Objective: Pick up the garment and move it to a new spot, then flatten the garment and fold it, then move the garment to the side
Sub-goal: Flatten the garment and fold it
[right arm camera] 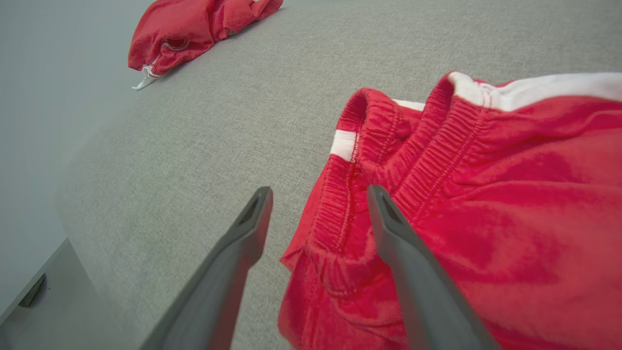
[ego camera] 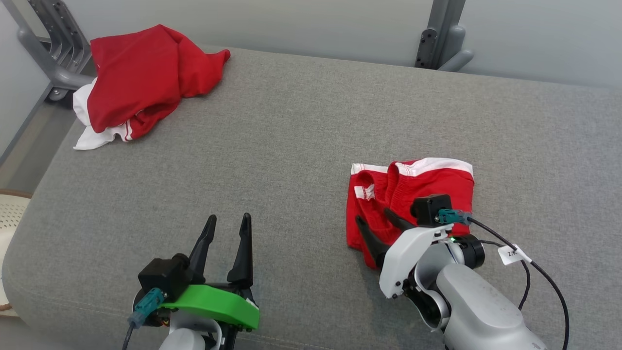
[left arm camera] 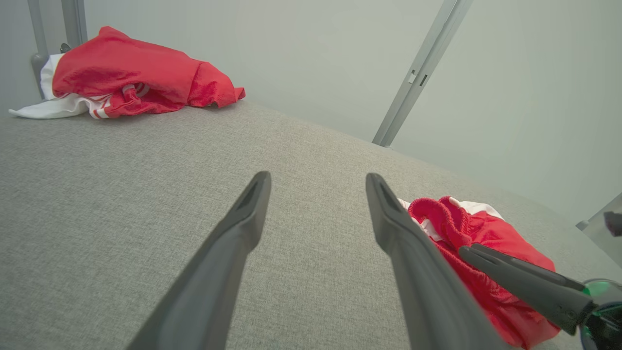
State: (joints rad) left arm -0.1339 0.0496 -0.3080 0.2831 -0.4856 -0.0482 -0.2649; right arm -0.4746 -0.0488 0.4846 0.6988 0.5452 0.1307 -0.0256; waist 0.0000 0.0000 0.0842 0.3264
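Observation:
The garment (ego camera: 413,187), red shorts with white stripes folded into a small packet, lies on the grey cushioned surface (ego camera: 291,146) at the right. My right gripper (ego camera: 372,216) is open at its left edge, one finger over the elastic waistband (right arm camera: 340,209) and the other over bare cushion. The wrist view shows the fabric (right arm camera: 510,194) between and beside the fingers, ungripped. My left gripper (ego camera: 229,217) stands open over bare cushion near the front edge, well left of the shorts (left arm camera: 486,233), with nothing between its fingers.
A rumpled heap of red and white clothing (ego camera: 141,78) lies at the far left corner of the cushion. Grey metal frame posts (ego camera: 437,34) rise behind the cushion against a pale wall. A white perforated object (ego camera: 9,214) sits off the left edge.

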